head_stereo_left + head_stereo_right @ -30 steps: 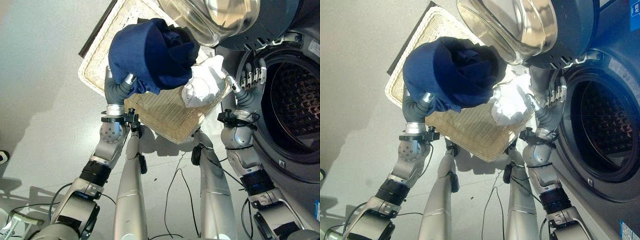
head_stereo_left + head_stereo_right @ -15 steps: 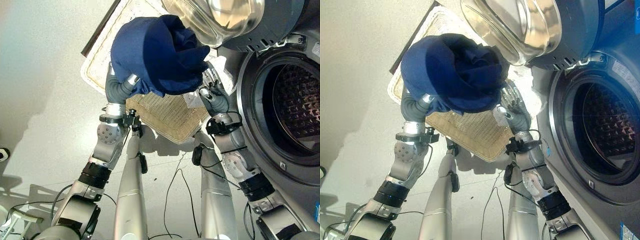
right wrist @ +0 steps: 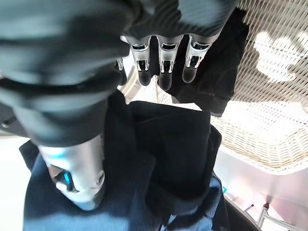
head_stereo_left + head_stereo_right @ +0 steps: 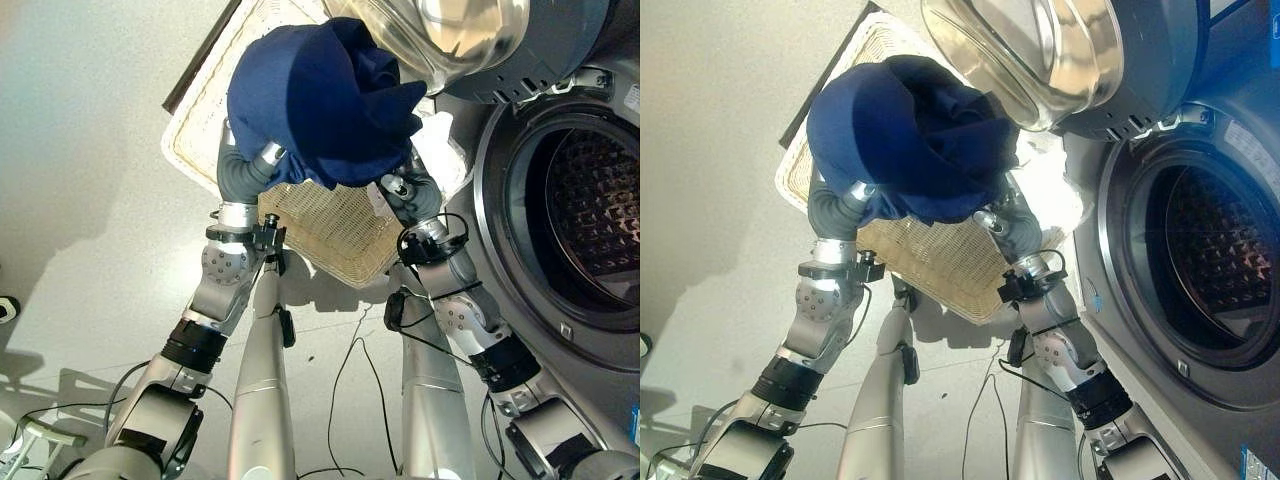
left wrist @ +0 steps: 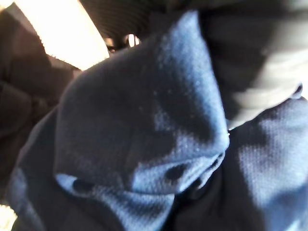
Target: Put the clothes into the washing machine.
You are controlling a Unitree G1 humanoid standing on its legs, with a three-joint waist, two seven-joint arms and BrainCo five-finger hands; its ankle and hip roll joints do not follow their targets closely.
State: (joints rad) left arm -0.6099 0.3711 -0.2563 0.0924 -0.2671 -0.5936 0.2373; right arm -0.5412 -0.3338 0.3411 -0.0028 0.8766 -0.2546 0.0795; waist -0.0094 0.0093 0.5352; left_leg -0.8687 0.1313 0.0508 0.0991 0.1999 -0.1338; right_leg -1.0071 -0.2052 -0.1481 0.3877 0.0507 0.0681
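Note:
A dark blue cloth bundle (image 4: 320, 95) hangs raised over the wicker basket (image 4: 330, 225), close under the open glass door (image 4: 450, 35). It drapes over my left hand (image 4: 245, 175), whose ribbed wrist cover sticks out below it. In the left wrist view blue cloth (image 5: 144, 134) is folded right in front of the camera. My right hand (image 4: 400, 190) reaches under the bundle's right edge. Its fingers (image 3: 163, 67) are straight and point at the dark cloth (image 3: 159, 144). A white cloth (image 4: 440, 135) lies at the basket's right end.
The washing machine's round drum opening (image 4: 590, 200) gapes at the right, a little beyond the bundle. The basket (image 4: 930, 255) stands on pale grey floor (image 4: 90, 200), which spreads to the left.
My right hand has swung left from beside the drum opening to under the blue bundle. The left hand has lifted the bundle slightly up and right, nearer the door.

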